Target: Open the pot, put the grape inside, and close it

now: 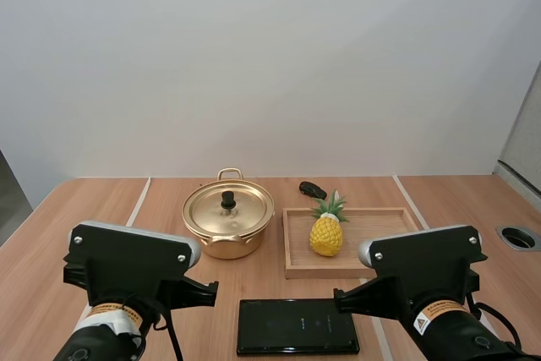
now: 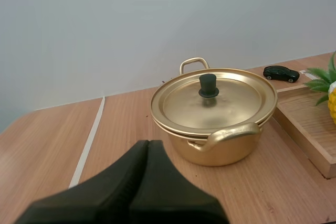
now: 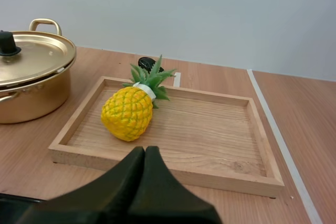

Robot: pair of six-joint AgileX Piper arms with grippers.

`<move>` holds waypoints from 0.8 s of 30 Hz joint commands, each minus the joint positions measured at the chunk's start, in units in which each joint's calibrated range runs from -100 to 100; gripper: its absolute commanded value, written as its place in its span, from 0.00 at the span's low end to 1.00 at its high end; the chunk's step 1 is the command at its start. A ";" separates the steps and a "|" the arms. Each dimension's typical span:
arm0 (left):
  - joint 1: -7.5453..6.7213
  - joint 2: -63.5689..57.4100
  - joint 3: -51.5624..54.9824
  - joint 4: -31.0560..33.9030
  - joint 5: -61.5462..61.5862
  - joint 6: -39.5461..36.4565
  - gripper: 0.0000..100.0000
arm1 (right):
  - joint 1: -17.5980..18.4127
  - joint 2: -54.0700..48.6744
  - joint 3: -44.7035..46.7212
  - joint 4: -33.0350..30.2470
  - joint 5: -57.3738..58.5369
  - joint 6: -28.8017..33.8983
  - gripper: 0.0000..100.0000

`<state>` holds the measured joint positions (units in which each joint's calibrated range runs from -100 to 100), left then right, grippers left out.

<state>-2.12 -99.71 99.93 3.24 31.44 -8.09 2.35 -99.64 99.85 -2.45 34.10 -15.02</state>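
Both closed, empty: left gripper (image 2: 148,144) just in front of lidded pot (image 2: 228,150); right gripper (image 3: 145,150) just in front of pineapple (image 3: 127,113) in tray (image 3: 210,140).

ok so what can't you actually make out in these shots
- Inside of the pot: hidden by its lid in every view, so its contents cannot be told.
- Small black car: in the right wrist view, mostly hidden behind the leaves of the pineapple.
- Pineapple: in the left wrist view, cut off by the frame edge.
- Black flat device: in the high view, its markings are too small to read.
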 commanded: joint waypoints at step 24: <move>-0.09 -0.29 0.07 0.39 0.04 0.01 0.00 | -2.11 -0.36 0.15 -0.83 -2.39 1.57 0.00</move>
<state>-2.12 -99.71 99.93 3.24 31.44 -8.09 0.39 -99.64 99.85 -2.70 33.41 -13.52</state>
